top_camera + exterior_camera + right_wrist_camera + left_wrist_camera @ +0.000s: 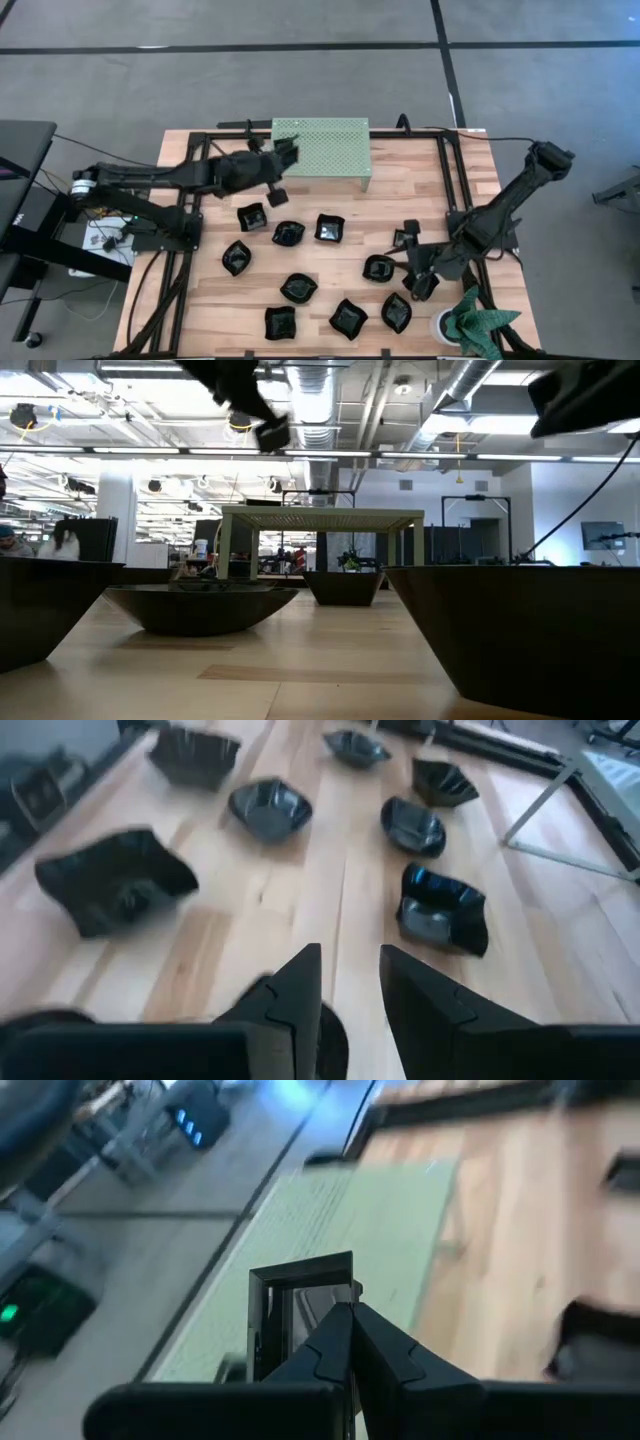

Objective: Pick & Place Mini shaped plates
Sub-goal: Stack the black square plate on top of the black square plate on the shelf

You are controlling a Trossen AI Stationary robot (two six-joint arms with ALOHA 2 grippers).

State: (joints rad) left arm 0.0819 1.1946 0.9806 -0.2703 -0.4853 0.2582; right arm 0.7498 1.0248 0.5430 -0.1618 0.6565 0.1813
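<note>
Several small glossy black plates [298,288] lie on the wooden table, and they also show in the right wrist view [268,808]. My left gripper [276,186] is high above the table by the near left corner of the pale green perforated stand [320,150]. It is shut on a small square black plate [300,1295], which also shows in the low view [272,432]. My right gripper [350,970] is open and well above the table's right part [420,283]. The plates lie ahead of it. A dark shape under its fingers cannot be made out. My left gripper pinches the square plate by one side of its rim [345,1285] between its two shut fingers. The plate is lifted clear, high above the table, with the stand's top [350,1200] beyond it.
A small green plant in a white pot [475,325] stands at the near right corner. Black frame rails [447,170] run along the table's sides. Two plates [200,605] sit close in front of the low camera. Bare wood lies between the stand and the plates.
</note>
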